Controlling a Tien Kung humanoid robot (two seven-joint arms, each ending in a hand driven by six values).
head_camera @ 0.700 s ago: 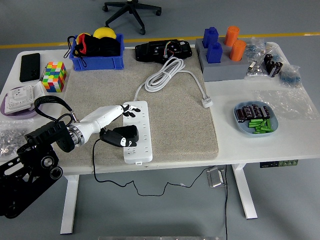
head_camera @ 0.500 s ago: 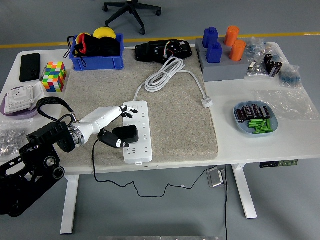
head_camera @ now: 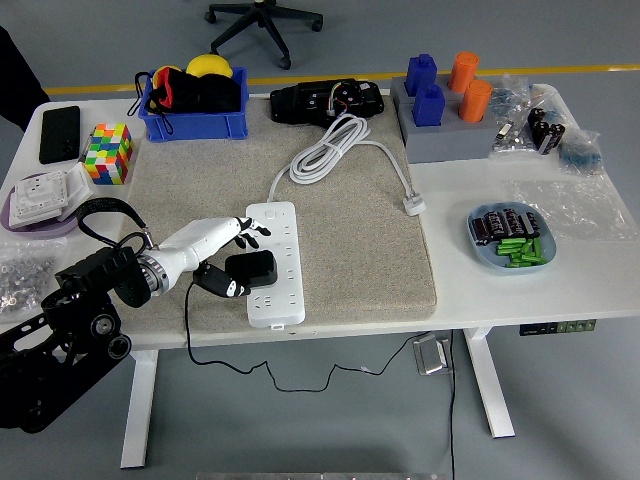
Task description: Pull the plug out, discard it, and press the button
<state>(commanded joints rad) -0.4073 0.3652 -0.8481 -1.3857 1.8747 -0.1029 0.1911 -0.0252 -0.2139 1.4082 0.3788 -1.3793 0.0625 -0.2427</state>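
The white counter (head_camera: 480,285) carries a beige felt mat (head_camera: 340,235). On the mat lies a white rectangular power strip (head_camera: 275,265), long axis running near to far, its white cable coiled beyond. A black block-shaped plug (head_camera: 252,269) sits in the strip's near half. The left robot hand (head_camera: 228,255) is open around this plug, thumb below, fingers stretched above. A blue plastic bin (head_camera: 195,122) holds black straps; a light-blue dish (head_camera: 480,245) holds green and black batteries.

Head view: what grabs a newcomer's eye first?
The left hand open around a black plug on the white power strip, at the near side of the grey mat. Then the bright spots: a colourful cube far left, and blue and orange blocks far right.
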